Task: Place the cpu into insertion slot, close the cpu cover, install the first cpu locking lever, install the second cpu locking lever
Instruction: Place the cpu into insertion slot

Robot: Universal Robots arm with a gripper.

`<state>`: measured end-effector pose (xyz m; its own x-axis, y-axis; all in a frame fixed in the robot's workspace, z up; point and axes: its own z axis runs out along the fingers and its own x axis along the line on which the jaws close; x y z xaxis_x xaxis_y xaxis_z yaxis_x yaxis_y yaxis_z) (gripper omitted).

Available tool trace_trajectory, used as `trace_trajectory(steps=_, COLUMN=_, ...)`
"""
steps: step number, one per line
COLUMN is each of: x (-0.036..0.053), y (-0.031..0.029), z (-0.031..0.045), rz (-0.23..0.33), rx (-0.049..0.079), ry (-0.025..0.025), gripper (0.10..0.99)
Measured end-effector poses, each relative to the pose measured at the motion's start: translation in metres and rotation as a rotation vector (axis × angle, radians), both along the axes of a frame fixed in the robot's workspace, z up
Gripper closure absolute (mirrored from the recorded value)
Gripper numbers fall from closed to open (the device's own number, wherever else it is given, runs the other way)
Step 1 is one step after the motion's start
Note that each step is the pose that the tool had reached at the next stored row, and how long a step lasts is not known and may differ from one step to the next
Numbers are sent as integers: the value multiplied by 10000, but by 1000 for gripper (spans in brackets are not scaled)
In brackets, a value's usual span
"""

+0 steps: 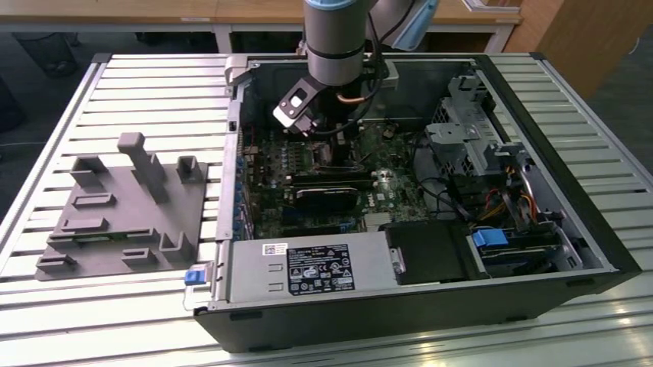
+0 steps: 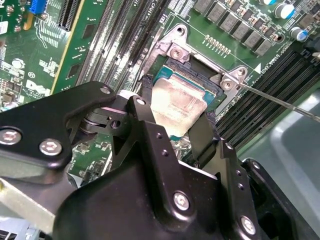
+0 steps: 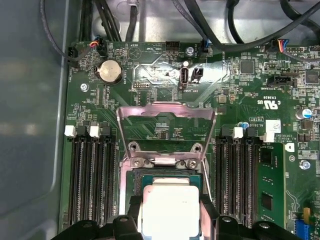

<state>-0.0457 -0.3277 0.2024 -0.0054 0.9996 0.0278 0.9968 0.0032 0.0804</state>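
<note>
Pinching the cpu (image 2: pixel 176 100) by two facing edges, your tool (image 2: pixel 175 117) had one black finger (image 2: pixel 146 117) on each side of the chip. You held it that way, I think, so the flat silver top was level and the edges could line up with the square hole under it. The cpu sat right over the insertion slot (image 3: pixel 134 182), low inside its silver frame. I could not tell if it was all the way down or just above the bottom, because the chip and the fingers hid that part.

In the first wrist view, the cpu cover (image 3: pixel 165 109) stood flipped up and back, away from the slot. That left the way open for the chip to go in. One thin locking lever (image 2: pixel 280 102) stuck out to the side in the second wrist view, not hooked down, which is why the cover was free. So the closing steps were not done yet.

Long black memory slots (image 3: pixel 90 175) ran on both sides of the slot on the green board (image 3: pixel 150 65), close to the fingers, so you had little room. In the exterior view, the arm (image 1: pixel 335 38) reached down into the open computer case (image 1: pixel 408 313), which lay on its side on the slatted tabletop (image 1: pixel 153 84). A grey holder (image 1: pixel 122 206) sat at the exterior view's left, apart from the case
</note>
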Motion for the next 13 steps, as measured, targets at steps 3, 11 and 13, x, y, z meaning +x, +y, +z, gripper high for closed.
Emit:
trace_trajectory(steps=3, x=0, y=16, z=-17, rz=0, rx=-9, ry=-1, gripper=549)
trace_trajectory(steps=11, x=-1, y=26, z=-58, rz=-5, rx=-25, ry=-1, gripper=549)
trace_trajectory(steps=13, x=-1, y=31, z=-69, rz=-5, rx=-42, ry=0, gripper=549)
